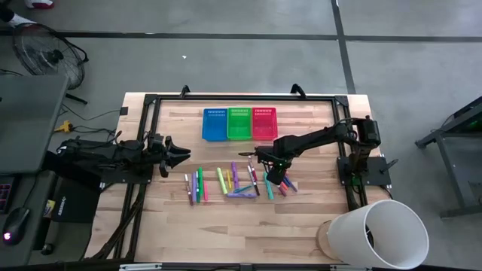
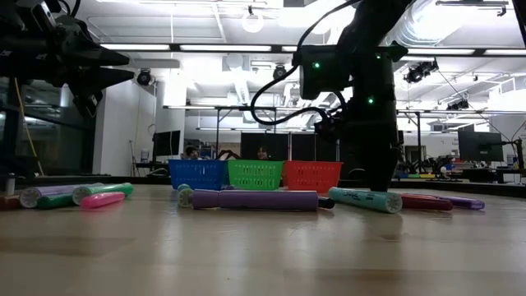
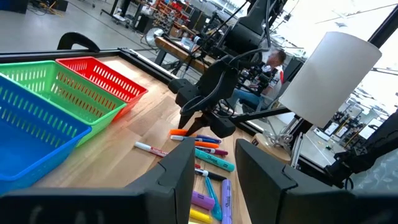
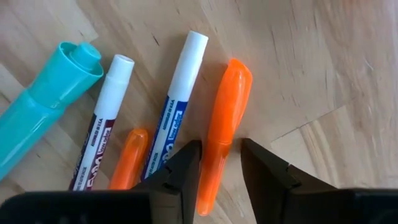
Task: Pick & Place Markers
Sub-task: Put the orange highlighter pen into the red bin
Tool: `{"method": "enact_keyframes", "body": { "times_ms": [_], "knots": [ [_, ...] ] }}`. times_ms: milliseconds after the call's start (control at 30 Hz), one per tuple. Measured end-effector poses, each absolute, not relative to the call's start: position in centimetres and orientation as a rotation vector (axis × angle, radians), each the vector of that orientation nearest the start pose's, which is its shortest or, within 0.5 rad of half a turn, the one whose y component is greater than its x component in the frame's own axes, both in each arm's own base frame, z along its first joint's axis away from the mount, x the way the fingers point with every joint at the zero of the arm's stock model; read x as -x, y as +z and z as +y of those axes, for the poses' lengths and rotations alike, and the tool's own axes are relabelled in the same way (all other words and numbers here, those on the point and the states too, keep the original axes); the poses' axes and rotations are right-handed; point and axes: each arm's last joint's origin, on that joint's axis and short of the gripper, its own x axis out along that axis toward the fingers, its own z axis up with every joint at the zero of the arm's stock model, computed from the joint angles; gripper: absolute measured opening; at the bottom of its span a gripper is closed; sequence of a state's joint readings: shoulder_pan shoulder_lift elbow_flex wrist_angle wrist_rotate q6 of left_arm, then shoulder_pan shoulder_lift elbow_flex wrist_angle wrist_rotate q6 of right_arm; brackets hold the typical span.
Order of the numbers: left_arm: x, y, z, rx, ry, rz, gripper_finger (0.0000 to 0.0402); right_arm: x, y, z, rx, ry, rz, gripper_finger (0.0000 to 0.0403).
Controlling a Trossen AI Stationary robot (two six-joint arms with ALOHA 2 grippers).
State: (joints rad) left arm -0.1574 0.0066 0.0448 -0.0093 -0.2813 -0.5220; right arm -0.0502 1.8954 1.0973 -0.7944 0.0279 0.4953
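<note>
Several markers [image 1: 233, 181] in mixed colours lie flat on the wooden table, in front of three small baskets. My right gripper [image 4: 221, 162] points straight down over the right end of the row [image 1: 275, 181]. It is open, with one finger on each side of an orange marker [image 4: 227, 112]. Beside that marker lie a white-capped blue-labelled marker [image 4: 180, 93], a second orange one [image 4: 127, 155], a dark-labelled white one [image 4: 106, 112] and a teal one [image 4: 43, 106]. My left gripper [image 3: 214, 174] hovers level and open over the table's left side [image 1: 177, 154], holding nothing. My right gripper comes at the orange marker from above, its fingers across the marker's lower half [image 4: 214, 168]. One finger [image 4: 186, 165] lies against the marker's side. A narrow gap shows between the marker and the other finger. The marker lies flat on the table.
A blue basket [image 1: 215, 124], a green basket [image 1: 239, 123] and a red basket [image 1: 264, 123] stand side by side at the far middle. A large white cylinder [image 1: 380, 233] stands at the table's near right corner. Bare wood lies near the front edge.
</note>
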Motion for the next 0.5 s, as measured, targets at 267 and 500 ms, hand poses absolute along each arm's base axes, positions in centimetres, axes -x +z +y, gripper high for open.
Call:
{"method": "enact_keyframes", "body": {
  "times_ms": [267,500],
  "knots": [
    [-9.42,17.73,-0.68,0.527,0.113,-0.06,0.0115,-31.6,12.35,-1.67,-0.412,-0.451,1.54,0.0046],
    [-9.41,17.74,-0.68,0.527,0.114,-0.06,0.0115,-31.58,12.34,-1.68,-0.428,-0.468,1.538,0.0033]
  ]
}}
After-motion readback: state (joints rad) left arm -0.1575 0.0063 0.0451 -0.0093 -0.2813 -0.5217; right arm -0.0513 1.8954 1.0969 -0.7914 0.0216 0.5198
